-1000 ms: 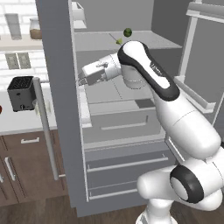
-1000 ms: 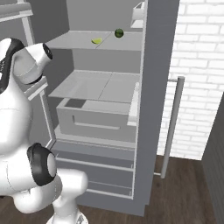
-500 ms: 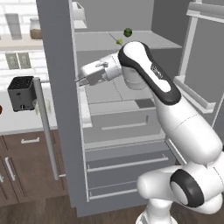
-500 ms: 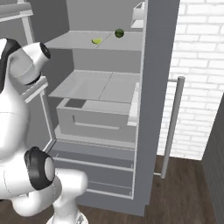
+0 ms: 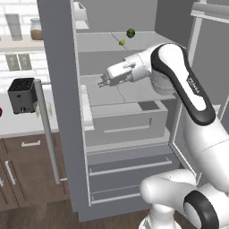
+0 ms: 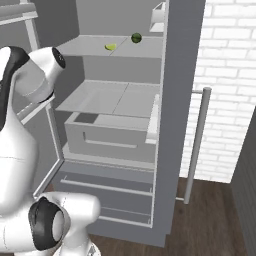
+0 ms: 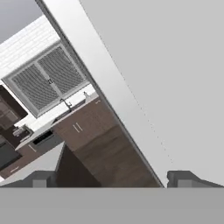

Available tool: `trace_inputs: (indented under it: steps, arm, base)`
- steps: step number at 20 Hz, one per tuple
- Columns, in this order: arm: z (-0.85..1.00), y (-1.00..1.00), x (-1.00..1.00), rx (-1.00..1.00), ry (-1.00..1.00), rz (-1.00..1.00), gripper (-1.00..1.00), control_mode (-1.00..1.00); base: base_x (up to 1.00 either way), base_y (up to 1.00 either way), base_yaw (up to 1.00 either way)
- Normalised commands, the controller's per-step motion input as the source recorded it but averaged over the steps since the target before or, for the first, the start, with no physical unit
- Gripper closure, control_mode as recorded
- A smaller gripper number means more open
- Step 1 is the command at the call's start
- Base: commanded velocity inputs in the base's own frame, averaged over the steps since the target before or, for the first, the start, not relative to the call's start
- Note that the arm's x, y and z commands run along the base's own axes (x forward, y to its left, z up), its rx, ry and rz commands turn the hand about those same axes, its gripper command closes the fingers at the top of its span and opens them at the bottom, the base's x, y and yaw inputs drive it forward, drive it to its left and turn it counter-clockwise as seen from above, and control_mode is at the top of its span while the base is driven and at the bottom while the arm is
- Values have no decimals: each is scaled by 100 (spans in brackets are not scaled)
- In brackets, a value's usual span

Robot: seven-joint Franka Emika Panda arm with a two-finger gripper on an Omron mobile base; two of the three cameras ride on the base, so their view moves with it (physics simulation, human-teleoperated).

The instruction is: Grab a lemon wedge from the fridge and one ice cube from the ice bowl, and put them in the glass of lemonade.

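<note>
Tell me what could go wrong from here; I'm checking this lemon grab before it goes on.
1. The lemon wedge sits on the upper shelf, above the open claw; rising from here, the claw might knock the shelf edge.
2. A dark green round fruit lies close beside the wedge, so a wide-open claw could nudge or take the wrong one.
3. The wedge is tiny, so the fingers may close without catching it.

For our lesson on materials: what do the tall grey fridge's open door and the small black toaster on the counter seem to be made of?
The tall matte grey fridge: probably painted metal, since its door is flat and even with no gloss. The small black toaster: likely metal or hard plastic, dark and boxy with a slotted top; the rendering leaves that open.
</note>
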Motion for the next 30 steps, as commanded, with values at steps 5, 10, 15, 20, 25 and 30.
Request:
trace_inputs:
  steps: [5, 10, 15, 20, 25, 30]
  arm:
    - [20, -69, -44, 0, 0, -7, -100, -100]
    - [21, -65, -27, -7, 5, -17, -100, -100]
    - [19, -67, -33, -18, 8, -25, -100, -100]
    - [0, -45, -47, -34, 2, -29, -100, -100]
    - [-15, -17, -22, -43, 4, -25, -100, -100]
    - [-6, -20, -1, -26, 5, -18, -100, -100]
  base:
    - [0, 0, 0]
    - [0, 0, 0]
    - [0, 0, 0]
    - [0, 0, 0]
    - [0, 0, 0]
    - [0, 0, 0]
